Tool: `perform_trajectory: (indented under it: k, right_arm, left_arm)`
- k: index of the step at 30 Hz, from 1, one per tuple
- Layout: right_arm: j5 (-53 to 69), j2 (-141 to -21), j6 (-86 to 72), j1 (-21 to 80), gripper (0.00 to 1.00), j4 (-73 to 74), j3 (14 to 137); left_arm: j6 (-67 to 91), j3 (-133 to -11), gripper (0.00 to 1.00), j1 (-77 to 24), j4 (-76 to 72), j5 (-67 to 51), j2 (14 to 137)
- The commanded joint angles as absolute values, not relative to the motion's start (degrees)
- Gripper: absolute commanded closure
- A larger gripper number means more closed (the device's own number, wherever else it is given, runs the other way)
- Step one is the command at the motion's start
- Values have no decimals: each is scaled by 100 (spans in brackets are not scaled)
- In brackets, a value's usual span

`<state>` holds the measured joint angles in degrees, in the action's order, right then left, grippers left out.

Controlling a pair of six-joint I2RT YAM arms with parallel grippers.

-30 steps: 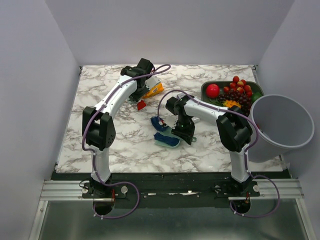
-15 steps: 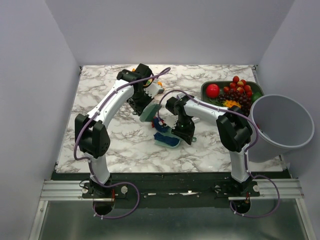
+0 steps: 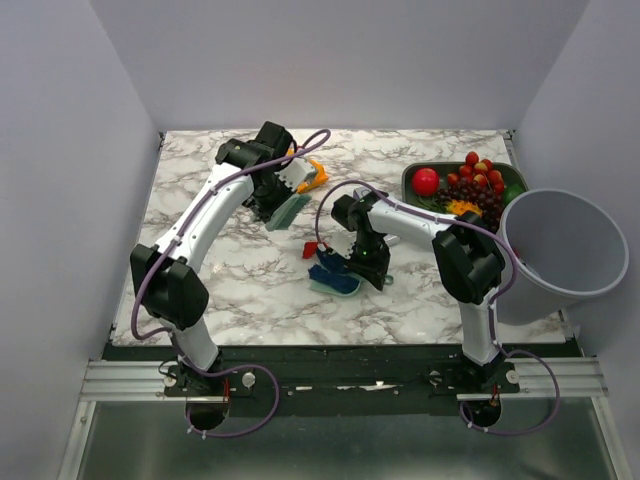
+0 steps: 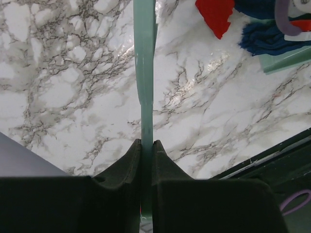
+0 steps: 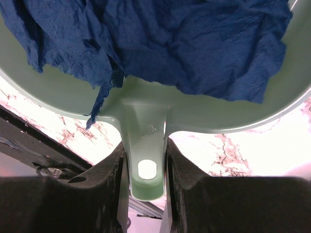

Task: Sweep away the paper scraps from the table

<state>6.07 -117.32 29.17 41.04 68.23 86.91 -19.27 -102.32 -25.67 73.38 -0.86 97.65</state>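
My left gripper (image 3: 281,192) (image 4: 146,143) is shut on a thin pale green brush (image 3: 286,211) (image 4: 145,58), held over the back middle of the marble table (image 3: 200,210). A red paper scrap (image 3: 312,250) (image 4: 215,14) lies on the table just left of the pale green dustpan (image 3: 335,283) (image 5: 155,104). Dark blue paper scraps (image 3: 330,271) (image 5: 194,43) lie in the pan. A blue scrap (image 4: 265,40) shows at its lip in the left wrist view. My right gripper (image 3: 366,258) (image 5: 144,143) is shut on the dustpan's handle.
An orange snack bag (image 3: 316,170) lies behind the left gripper. A dark green tray (image 3: 512,176) with a red fruit (image 3: 425,181) and grapes sits at the back right. A large grey bin (image 3: 565,245) stands on the table's right edge.
The left arm swept the brush toward the dustpan, then drew it back to the left and rear. The red scrap moved from near the snack bag to the dustpan's edge. The right arm held still.
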Motion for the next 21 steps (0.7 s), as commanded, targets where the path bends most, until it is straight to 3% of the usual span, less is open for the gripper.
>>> perform_trajectory:
  k: [1, 14, 21]
  right_arm:
    - [484, -11725, 2979, 4087, 99, 6803, 8490]
    - [466, -11742, 2997, 4087, 99, 6776, 8490]
    - [448, -11997, 2997, 4087, 99, 6750, 8780]
  left_arm:
    - [-1820, -9923, 100, -2558, 7084, 9, 10194]
    - [-1494, -10231, 100, -2733, 7690, -2705, 10741]
    - [-1442, -9887, 100, -2742, 7717, -2971, 10661]
